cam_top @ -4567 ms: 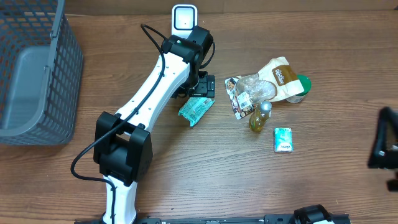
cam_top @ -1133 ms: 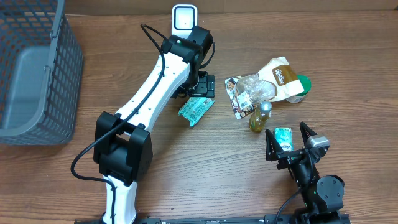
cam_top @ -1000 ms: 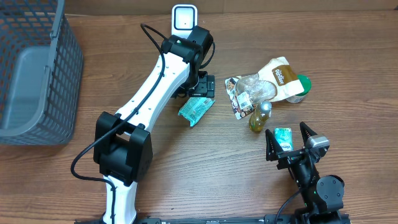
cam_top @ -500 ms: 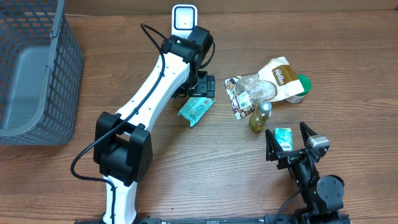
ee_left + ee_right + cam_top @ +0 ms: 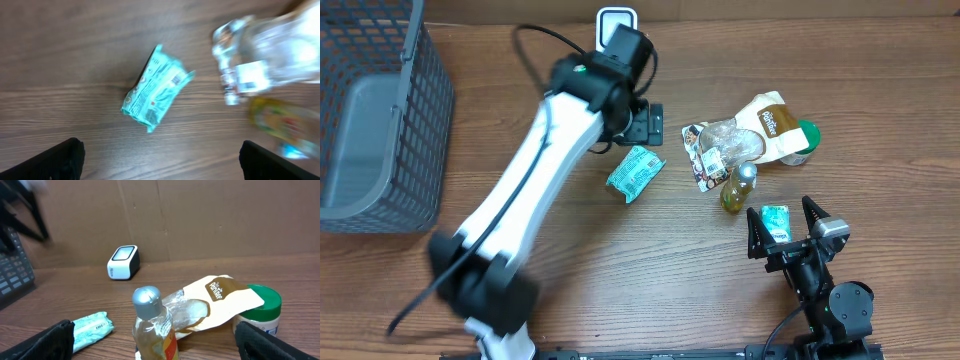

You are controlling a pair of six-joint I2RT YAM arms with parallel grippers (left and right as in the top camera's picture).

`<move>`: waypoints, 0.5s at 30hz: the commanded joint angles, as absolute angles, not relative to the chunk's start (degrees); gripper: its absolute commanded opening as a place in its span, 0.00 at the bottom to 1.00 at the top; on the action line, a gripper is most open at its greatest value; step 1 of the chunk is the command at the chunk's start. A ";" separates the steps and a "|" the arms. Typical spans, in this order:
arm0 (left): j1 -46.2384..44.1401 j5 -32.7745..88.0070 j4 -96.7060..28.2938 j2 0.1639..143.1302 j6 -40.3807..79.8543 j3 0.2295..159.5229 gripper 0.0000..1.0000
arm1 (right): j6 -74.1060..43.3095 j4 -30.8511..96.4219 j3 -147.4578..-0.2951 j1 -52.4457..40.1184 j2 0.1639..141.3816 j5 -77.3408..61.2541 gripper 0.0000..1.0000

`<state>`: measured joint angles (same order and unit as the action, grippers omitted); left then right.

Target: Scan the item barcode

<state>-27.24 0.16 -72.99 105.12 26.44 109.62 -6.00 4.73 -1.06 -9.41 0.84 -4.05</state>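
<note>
left hand: my left gripper (image 5: 160,150) is spread wide with nothing in it. It's up above the table (image 5: 620,260), looking down.
right hand: my right gripper (image 5: 782,240) is wide open and empty too, parked well above the table near the front edge with the small teal box (image 5: 775,222) down below the fingers.
the item: I'm guessing the teal packet (image 5: 155,92) is the 1 to scan. It's lying flat on the wood, on its own, between my left hand and the pile of other stuff.
scanner: the little white scanner (image 5: 615,22) is at the back edge, just behind my left wrist.
progress: my read is nothing's scanned yet, since the packet isn't picked up.
barcode: there's a small printed patch near 1 end of the packet, but my wrist view is smeared, so I can't tell if that's the code.
risk 1: the packet is flat and crinkly. If I come down off-centre, the fingers could just shove it along the table.
risk 2: if I grab over that printed patch, I'd cover the code and the scanner gets nothing.
risk 3: the scanner is close to my wrist, so a sloppy swing could knock it over.
risk 4: the clear bag (image 5: 715,150) and the bottle (image 5: 740,188) are near the packet, and drifting that way would nudge them.
</note>
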 commanded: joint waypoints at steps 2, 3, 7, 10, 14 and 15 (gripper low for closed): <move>-26.92 -0.91 -73.08 91.94 25.67 110.67 1.00 | -5.78 4.60 -0.45 -9.23 0.16 -3.51 1.00; -26.92 -1.96 -73.23 89.52 25.69 110.67 1.00 | -5.78 4.58 -0.45 -9.23 0.16 -3.51 1.00; -26.92 -8.03 -74.08 78.22 25.71 110.67 0.99 | -5.78 4.60 -0.45 -9.23 0.16 -3.51 1.00; -26.92 -8.10 -76.97 70.46 25.74 110.67 0.99 | -5.78 4.60 -0.45 -9.23 0.16 -3.51 1.00; -26.92 -8.71 -83.09 62.59 25.74 110.67 1.00 | -5.78 4.58 -0.45 -9.23 0.16 -3.51 1.00; -26.92 -9.13 -84.95 61.49 25.89 110.67 1.00 | -5.78 4.58 -0.45 -9.23 0.16 -3.51 1.00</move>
<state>-27.24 -6.76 -82.48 63.83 26.41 110.39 -5.98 4.75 -1.06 -9.41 0.84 -4.05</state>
